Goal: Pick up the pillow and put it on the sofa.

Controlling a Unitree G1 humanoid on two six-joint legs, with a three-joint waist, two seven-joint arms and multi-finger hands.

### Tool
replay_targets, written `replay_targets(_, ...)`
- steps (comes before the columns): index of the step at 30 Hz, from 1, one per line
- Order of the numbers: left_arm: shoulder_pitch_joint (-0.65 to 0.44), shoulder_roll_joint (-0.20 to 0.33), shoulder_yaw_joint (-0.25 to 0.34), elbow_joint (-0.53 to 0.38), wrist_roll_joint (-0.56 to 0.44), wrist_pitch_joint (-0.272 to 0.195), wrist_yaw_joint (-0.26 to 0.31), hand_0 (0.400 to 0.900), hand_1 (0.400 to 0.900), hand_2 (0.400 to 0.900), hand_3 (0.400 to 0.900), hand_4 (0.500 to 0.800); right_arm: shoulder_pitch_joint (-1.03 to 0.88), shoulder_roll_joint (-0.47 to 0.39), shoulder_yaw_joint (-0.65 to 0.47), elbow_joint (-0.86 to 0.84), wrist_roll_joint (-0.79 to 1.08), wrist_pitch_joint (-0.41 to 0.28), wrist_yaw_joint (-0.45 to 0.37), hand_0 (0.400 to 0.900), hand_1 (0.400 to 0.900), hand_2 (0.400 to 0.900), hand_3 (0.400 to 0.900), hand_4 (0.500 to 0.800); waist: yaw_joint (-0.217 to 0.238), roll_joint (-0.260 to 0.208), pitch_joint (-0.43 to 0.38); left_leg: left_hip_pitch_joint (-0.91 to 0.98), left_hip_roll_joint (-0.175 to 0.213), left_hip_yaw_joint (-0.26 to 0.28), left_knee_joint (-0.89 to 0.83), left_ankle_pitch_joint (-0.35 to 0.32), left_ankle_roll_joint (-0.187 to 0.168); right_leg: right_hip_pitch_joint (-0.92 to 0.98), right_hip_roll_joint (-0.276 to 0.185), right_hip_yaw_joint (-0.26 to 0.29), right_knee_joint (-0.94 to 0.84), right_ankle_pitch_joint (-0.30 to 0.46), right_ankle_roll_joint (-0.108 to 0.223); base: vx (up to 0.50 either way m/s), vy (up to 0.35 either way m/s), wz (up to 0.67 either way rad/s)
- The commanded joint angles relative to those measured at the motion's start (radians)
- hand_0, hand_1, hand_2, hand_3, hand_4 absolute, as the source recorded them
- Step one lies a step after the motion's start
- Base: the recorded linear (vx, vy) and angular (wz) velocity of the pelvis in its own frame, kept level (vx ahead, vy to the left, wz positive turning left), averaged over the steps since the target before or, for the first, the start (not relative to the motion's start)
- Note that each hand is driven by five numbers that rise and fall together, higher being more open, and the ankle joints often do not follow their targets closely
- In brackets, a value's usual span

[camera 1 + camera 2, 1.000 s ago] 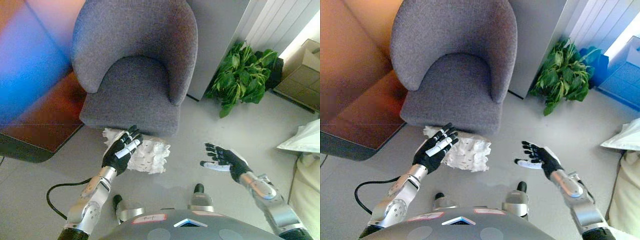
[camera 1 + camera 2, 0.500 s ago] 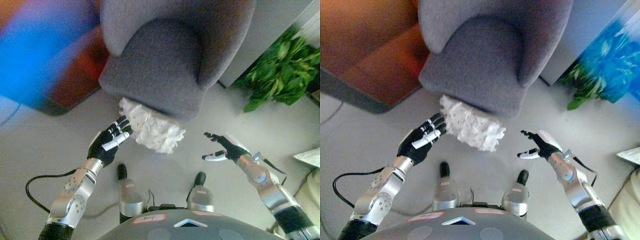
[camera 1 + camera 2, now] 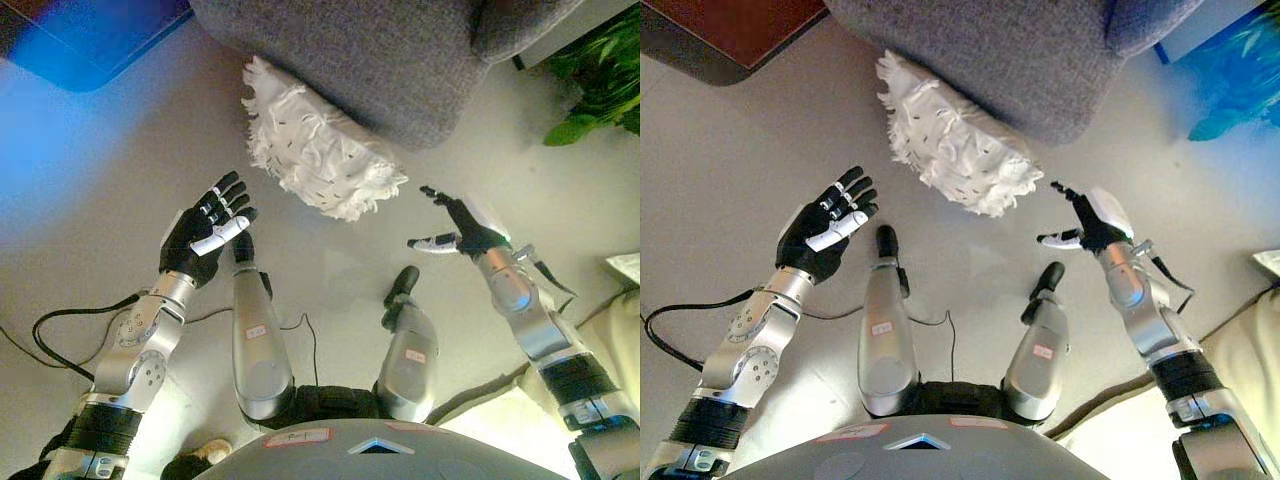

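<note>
Fingers spread wide on the left hand (image 3: 203, 234) and right hand (image 3: 462, 228); both hold nothing. White pillow (image 3: 315, 152) lies at twelve o'clock between them, touching the grey sofa (image 3: 390, 60).

White fringed pillow (image 3: 315, 150) on the floor, against the front of the grey sofa (image 3: 400, 50).

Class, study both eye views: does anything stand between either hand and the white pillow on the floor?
Nothing visible does. The pillow lies against the sofa; bare floor separates it from the open left hand and right hand.
</note>
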Motion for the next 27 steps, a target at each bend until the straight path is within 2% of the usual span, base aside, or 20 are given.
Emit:
replay_targets(1,-0.039,0.029,-0.019,-0.077,-0.045,-0.125,0.013,0.900,0.900,0.900,0.900,0.800,-0.084,-0.060,-0.037,-0.028,0.008,-0.074,-0.133,0.900,0.900,0.900,0.900,0.800,0.032,-0.005,-0.019,0.045,0.099,-0.033,0.012,-0.037,-0.004,-0.173,-0.130,0.115,0.091,0.063,0.012,-0.09,0.081,0.07)
replay_targets(6,-0.072,0.006,-0.037,-0.051,-0.042,-0.130,0.029,0.900,0.900,0.900,0.900,0.800,-0.172,-0.061,-0.040,-0.001,-0.040,-0.092,-0.253,0.900,0.900,0.900,0.900,0.800,0.032,0.016,-0.010,-0.050,0.094,-0.020,0.123,-0.095,0.006,-0.291,-0.141,0.158,0.234,0.002,0.012,-0.05,0.101,0.07)
replay_targets(11,-0.082,-0.017,-0.034,-0.031,-0.054,-0.124,0.016,0.900,0.900,0.900,0.900,0.800,-0.244,-0.054,-0.038,0.016,-0.104,-0.087,-0.273,0.900,0.900,0.900,0.900,0.800,0.030,0.042,-0.014,-0.138,0.102,-0.025,0.217,-0.139,0.009,-0.397,-0.152,0.213,0.359,-0.049,0.012,-0.02,0.104,0.05)
replay_targets(23,-0.111,-0.031,-0.043,-0.010,-0.097,-0.108,-0.055,0.900,0.900,0.900,0.900,0.800,-0.446,-0.048,0.025,0.154,-0.108,-0.057,-0.218,0.900,0.900,0.900,0.900,0.800,0.051,0.078,-0.009,-0.319,0.087,-0.066,0.448,-0.230,0.008,-0.591,-0.163,0.285,0.597,-0.145,0.012,0.00,0.073,0.11)
replay_targets(27,-0.108,-0.033,-0.044,-0.012,-0.101,-0.103,-0.079,0.900,0.900,0.900,0.900,0.800,-0.480,-0.040,0.047,0.198,-0.085,-0.033,-0.206,0.900,0.900,0.900,0.900,0.800,0.065,0.089,-0.006,-0.351,0.088,-0.081,0.549,-0.299,0.003,-0.625,-0.182,0.309,0.698,-0.208,0.010,0.09,0.029,0.15)
